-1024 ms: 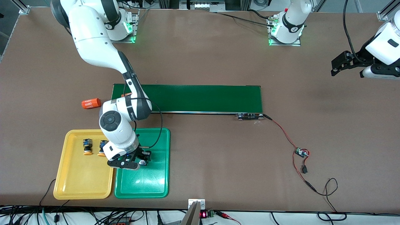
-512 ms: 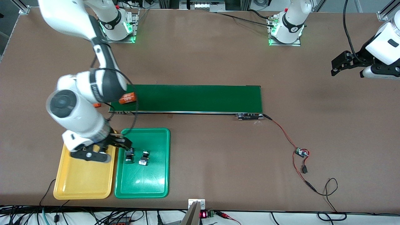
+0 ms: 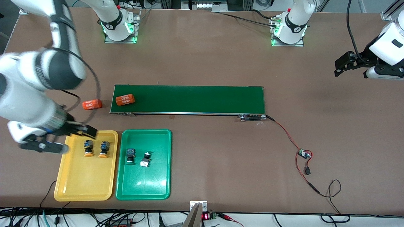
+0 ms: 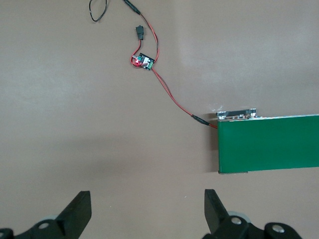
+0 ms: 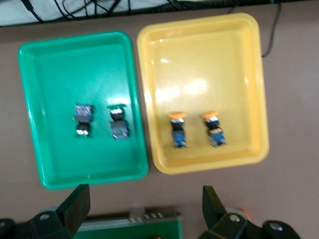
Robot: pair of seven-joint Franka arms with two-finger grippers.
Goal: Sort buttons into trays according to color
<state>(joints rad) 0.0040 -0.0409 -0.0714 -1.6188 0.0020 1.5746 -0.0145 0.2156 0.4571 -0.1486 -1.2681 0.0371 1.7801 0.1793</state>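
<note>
Right gripper (image 3: 68, 135) has let go of second green button, pulled up and away; now hangs over corner of yellow tray (image 3: 82, 192) toward right arm's end of table, jaws spread, empty.
Two green buttons (image 3: 130, 156) lie in green tray (image 3: 143, 192); two yellow-orange buttons (image 3: 88, 148) in yellow tray.
Sorting looks complete.
Left gripper (image 4: 147, 209) waits over bare table at left arm's end, jaws spread, empty.

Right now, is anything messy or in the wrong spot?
The buttons look sorted: two orange-capped ones in the yellow tray, two others in the green tray. One orange cylinder lies on the table beside the conveyor belt, while another orange cylinder sits on it.
</note>
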